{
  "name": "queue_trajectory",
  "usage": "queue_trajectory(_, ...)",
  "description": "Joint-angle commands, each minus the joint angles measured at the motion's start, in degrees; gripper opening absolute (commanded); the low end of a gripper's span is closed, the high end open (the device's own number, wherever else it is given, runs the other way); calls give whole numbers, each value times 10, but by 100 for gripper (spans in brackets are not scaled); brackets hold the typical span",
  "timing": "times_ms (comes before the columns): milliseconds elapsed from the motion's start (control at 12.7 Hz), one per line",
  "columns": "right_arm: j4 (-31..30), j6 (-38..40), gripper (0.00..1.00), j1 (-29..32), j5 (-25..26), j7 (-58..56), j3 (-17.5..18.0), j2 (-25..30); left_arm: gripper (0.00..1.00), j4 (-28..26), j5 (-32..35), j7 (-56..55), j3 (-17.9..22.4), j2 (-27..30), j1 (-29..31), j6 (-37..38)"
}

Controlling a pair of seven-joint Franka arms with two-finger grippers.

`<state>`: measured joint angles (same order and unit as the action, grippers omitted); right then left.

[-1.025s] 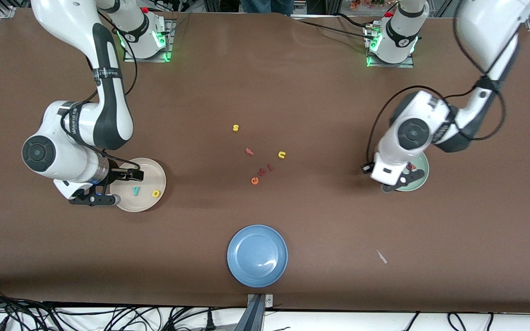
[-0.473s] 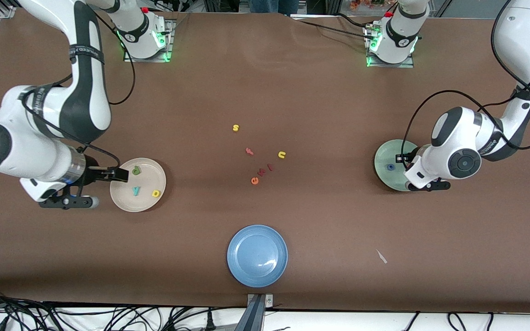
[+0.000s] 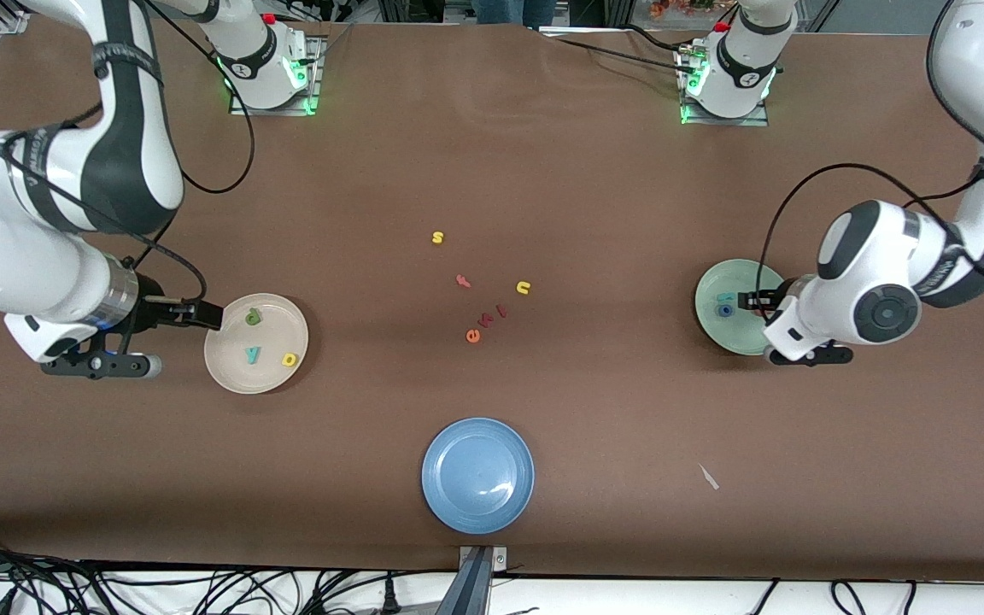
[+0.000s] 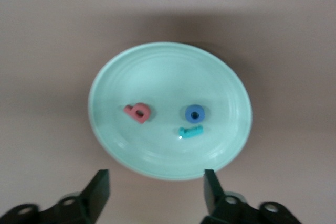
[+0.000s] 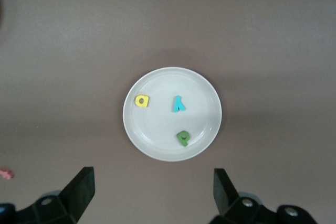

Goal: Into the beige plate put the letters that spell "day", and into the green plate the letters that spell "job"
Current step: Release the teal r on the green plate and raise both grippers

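The beige plate (image 3: 274,383) holds a dark green letter (image 3: 253,318), a teal "y" (image 3: 252,354) and a yellow letter (image 3: 289,360). The right wrist view shows the same plate (image 5: 157,141) and all three letters. My right gripper (image 3: 206,314) (image 5: 153,174) hangs open and empty just off the plate's rim, toward the right arm's end. In the green plate (image 4: 157,66) (image 3: 740,340) lie a red "b" (image 4: 137,112), a blue "o" (image 4: 195,113) and a teal "j" (image 4: 190,131). My left gripper (image 3: 752,301) (image 4: 156,177) is open and empty by that plate's edge.
A blue plate (image 3: 477,475) sits near the front edge. Loose letters lie mid-table: a yellow "s" (image 3: 437,237), an orange "f" (image 3: 463,281), a yellow "u" (image 3: 524,288), an orange "e" (image 3: 473,336) and small red ones (image 3: 493,315). A white scrap (image 3: 708,477) lies nearer the camera.
The left gripper has opened and drawn back off the green plate toward the left arm's end. The right arm has pulled back from the beige plate, uncovering the dark green letter.
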<state>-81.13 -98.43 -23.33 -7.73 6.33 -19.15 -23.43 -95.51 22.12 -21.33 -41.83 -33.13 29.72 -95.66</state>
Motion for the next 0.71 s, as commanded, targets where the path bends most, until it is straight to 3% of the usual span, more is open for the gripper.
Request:
queue_trajectory(0,-16,45,100,85,33,25,97,68,99,105,-14,16,3,3,-38,94)
queue_trajectory(158,-28,80,100,156,39,20,158,110,99,154,-23,32,3,-3,-41,124)
queue_trajectory(394,-34,139,100,216,44,-16,197,163,99,203,-39,80,7,-5,-41,156)
queue_trajectory(552,-34,144,100,228,43,-37,199,177,100,241,-51,110,13,-2,-54,163)
queue_trajectory(631,-34,143,100,229,42,-41,199,179,100,274,-65,112,52,1,-87,178)
